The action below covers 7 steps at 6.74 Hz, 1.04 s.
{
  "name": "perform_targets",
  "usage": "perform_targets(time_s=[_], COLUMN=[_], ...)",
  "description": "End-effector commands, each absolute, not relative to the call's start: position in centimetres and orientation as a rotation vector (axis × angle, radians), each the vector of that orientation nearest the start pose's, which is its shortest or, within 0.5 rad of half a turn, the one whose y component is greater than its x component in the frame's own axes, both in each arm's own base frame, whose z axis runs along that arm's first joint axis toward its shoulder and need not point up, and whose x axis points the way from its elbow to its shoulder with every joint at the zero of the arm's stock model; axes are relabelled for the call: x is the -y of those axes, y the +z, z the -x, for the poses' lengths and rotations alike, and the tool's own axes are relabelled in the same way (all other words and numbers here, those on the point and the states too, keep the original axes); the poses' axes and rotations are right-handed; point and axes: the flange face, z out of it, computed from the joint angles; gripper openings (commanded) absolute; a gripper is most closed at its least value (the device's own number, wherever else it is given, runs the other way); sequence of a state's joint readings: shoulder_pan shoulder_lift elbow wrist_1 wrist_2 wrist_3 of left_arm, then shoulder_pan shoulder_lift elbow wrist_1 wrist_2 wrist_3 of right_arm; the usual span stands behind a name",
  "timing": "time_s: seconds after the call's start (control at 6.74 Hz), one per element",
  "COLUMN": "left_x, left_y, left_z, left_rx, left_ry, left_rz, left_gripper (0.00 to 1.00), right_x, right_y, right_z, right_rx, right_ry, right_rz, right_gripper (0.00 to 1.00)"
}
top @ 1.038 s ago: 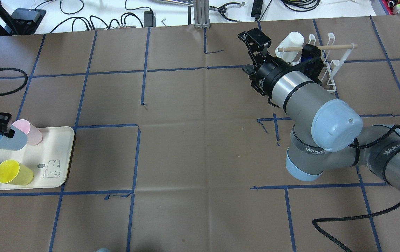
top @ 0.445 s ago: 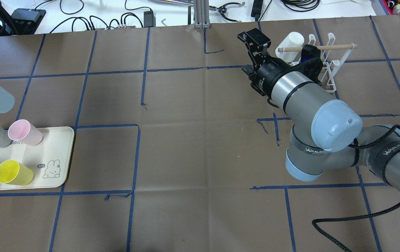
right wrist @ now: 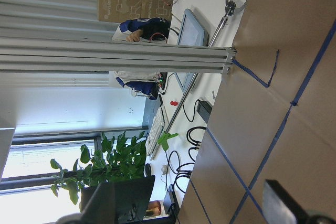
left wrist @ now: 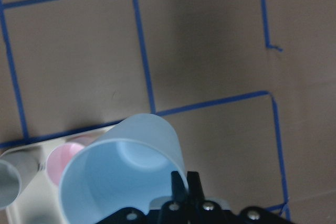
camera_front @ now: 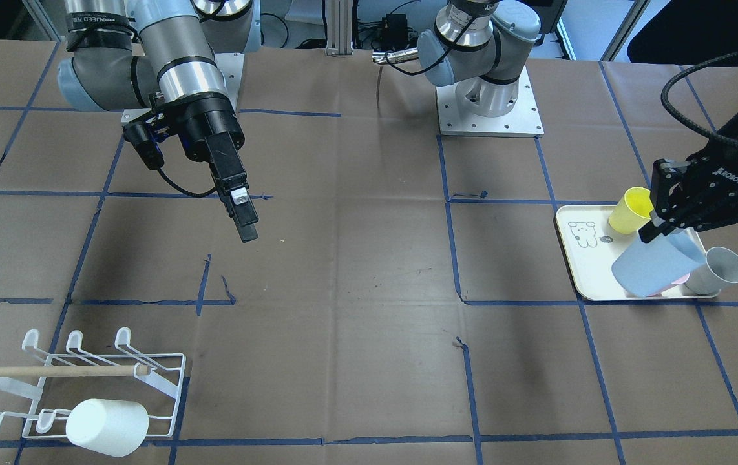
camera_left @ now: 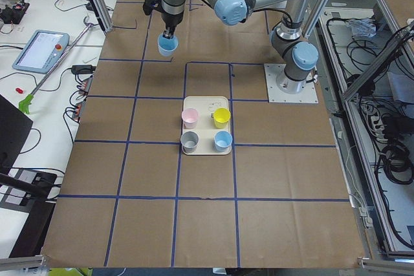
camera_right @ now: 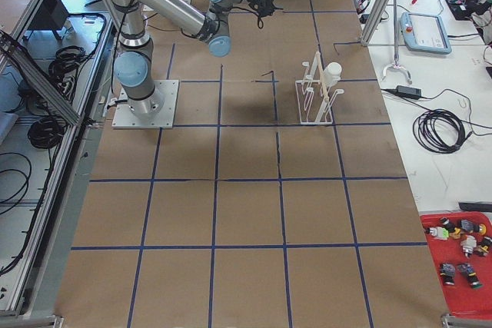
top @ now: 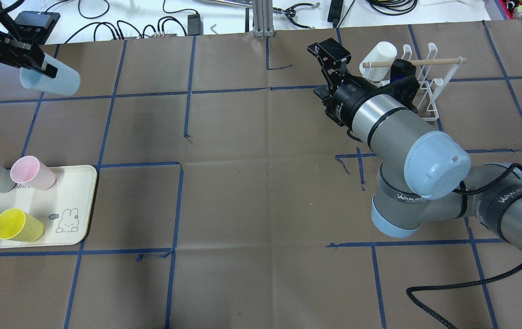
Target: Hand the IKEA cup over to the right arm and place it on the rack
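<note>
Left gripper is clamped on the rim of the light blue cup, holding it tilted in the air over the table's left end. Which exact spot it's above is hard to say, since the views disagree. It blocks most of the pink cup on the tray. Right gripper hangs over the right half, and its fingers are apart. Rack sits by the right operator-side corner with a white cup on it. Brown paper with a blue tape grid covers the table. There's a cabled white bench beyond and a plant by a window.
</note>
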<state>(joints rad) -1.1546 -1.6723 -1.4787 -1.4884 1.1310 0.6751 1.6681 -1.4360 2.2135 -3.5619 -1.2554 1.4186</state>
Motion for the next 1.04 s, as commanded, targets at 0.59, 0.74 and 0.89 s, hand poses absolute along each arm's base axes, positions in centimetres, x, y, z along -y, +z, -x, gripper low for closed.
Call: perform_targets(time_s=[0.59,0.74,0.89], left_x=[55.5,54.2,52.9], left_y=[46.7,44.5,42.0], left_z=[4.2,5.9,7.3], left_rx=[-3.303,-3.203,-3.12], left_ry=[-1.579,-1.718,-1.819], left_rz=[-1.178,-1.285,-1.367], left_gripper=[0.0,0.0,0.0], right_x=[44.2,44.2,44.1], right_y=[36.9,36.9,37.0], right_z=[-20.9,-20.9,-21.0], right_rx=[-1.697,-1.697,-1.697], right_ry=[-0.78,-0.78,-0.781], right_rz=[-1.041,-1.041,-1.035], right_gripper=[1.0,1.0,1.0])
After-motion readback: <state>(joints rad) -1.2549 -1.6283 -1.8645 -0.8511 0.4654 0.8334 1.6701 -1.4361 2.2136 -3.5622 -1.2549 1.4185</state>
